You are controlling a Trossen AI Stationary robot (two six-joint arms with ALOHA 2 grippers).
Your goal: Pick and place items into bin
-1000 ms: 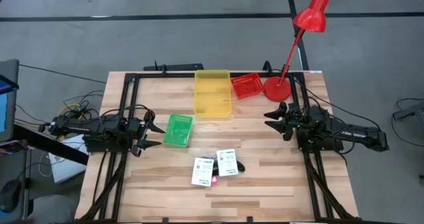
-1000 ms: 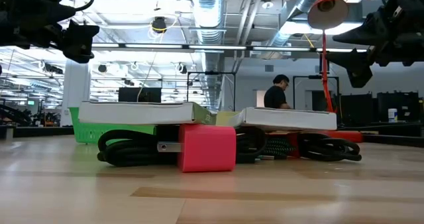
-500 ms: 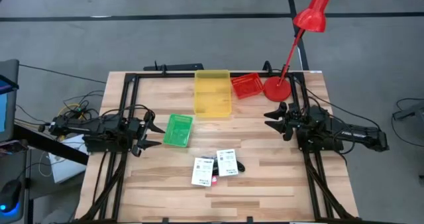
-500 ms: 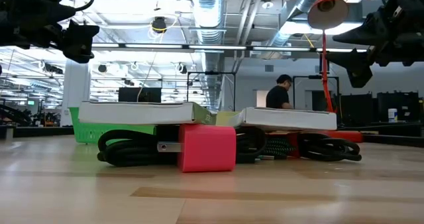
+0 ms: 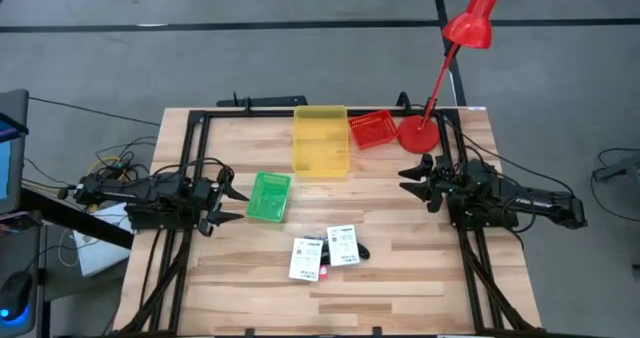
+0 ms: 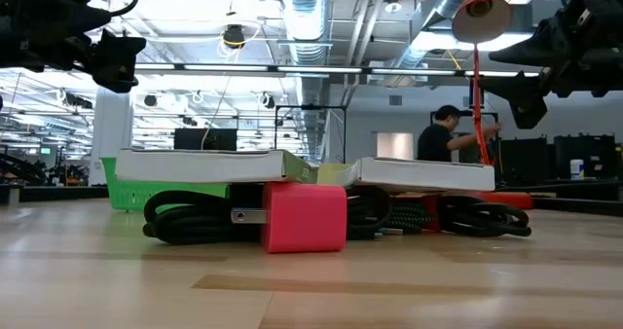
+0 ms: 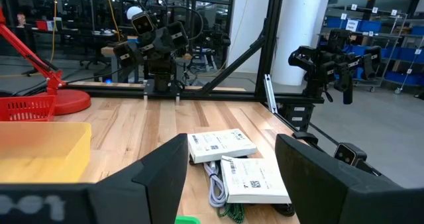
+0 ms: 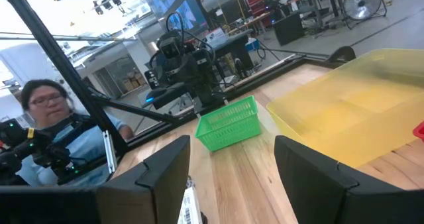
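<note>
Two flat white packets lie near the table's near edge, on top of coiled black cords. A red-pink block sits in front of them. No pen-like tools show. My left gripper hovers open at the table's left, beside a green basket. Its wrist view looks past its fingers at the packets. My right gripper hovers open at the table's right, above the surface.
A yellow bin and a red basket stand toward the far edge, next to a red desk lamp. A black frame runs around the table. A person stands in the room behind; another person shows in the right wrist view.
Both arms have kept still and nothing on the table has moved. The person in the room behind the table has walked toward the right, up to the lamp's stem.
</note>
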